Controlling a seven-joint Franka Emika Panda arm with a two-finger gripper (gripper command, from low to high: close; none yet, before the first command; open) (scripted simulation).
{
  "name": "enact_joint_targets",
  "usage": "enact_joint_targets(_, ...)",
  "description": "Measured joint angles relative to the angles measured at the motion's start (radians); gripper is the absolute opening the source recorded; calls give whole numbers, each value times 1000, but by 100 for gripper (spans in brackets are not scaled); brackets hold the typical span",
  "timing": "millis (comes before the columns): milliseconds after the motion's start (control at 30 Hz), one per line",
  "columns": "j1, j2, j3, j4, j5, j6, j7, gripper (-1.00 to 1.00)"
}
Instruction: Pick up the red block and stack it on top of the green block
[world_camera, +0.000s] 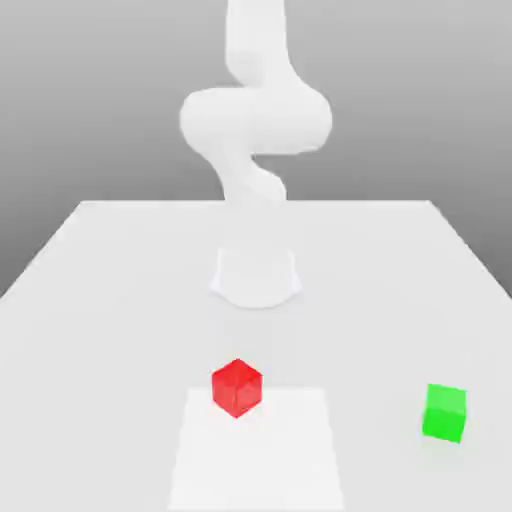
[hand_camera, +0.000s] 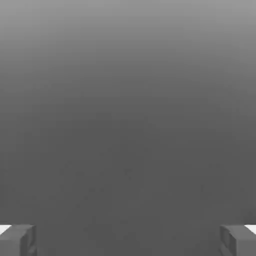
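The red block (world_camera: 237, 387) is a small glossy cube on the white table, near the front, at the far edge of a brighter square patch. The green block (world_camera: 445, 412), a cube of the same size, lies apart from it toward the exterior view's right. In the hand view my gripper (hand_camera: 128, 240) stands open: its two grey fingertips (hand_camera: 17, 240) sit far apart with nothing between them, against a plain grey backdrop. The white arm (world_camera: 255, 120) rises behind the blocks and bends upward out of the exterior view.
The arm's round white base (world_camera: 256, 277) stands at the middle of the white table (world_camera: 100, 300), behind the red block. A brighter square patch (world_camera: 258, 450) marks the table's front centre.
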Motion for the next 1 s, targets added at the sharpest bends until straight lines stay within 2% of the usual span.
enact_joint_targets(533, -158, 514, 115, -520, 46, 408, 516, 0)
enact_joint_targets(600, -175, 653, 118, -554, 15, 514, 594, 0)
enact_joint_targets(767, -130, 870, 45, -546, -73, 693, 680, 0)
enact_joint_targets(800, -113, 902, 26, -541, -81, 721, 686, -100)
enact_joint_targets(1000, -106, 918, 18, -539, -89, 736, 692, -100)
